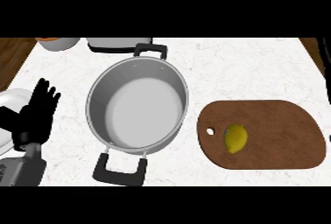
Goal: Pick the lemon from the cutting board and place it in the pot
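Note:
A yellow lemon (236,138) lies on the left part of a brown cutting board (278,127) at the right of the counter. Left of the board stands a large steel pot (138,106) with black handles at its far and near ends; nothing is inside it. My left hand (36,113) rests at the left edge with fingers straight and pointing up, apart from the pot and far from the lemon. Only a bit of my right hand is visible at the right edge of the head view.
A white plate (9,118) lies at the left edge, partly behind my left hand. At the back stand a cup-like vessel (58,43) and a metal appliance (119,43). Dark wood borders the white counter at both far corners.

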You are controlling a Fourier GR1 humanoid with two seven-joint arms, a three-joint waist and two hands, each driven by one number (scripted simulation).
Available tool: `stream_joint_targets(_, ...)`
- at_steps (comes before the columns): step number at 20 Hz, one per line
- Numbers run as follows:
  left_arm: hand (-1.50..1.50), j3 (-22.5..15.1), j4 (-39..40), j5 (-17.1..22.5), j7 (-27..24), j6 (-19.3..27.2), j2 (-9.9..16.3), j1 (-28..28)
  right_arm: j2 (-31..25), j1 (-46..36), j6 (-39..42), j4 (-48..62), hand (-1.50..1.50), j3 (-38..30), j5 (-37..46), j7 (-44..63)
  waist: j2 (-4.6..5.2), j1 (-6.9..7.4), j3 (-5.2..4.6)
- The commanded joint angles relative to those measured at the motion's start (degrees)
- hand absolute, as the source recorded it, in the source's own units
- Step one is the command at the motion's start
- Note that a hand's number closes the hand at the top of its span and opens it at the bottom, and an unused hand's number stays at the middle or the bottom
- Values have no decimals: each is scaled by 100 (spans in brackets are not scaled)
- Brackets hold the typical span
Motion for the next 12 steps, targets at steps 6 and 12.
stream_joint_targets(6, 0, -113, 31, -976, -255, -111, 1089, 601, 1579, 2295, -2650, 1017, 150, -999, -260, 752, 171, -707, 58)
stream_joint_targets(12, 0, -357, -4, -1202, -374, -249, 1171, 904, 1589, 3509, -4723, 996, -150, -585, 1900, 6, 123, -562, -89)
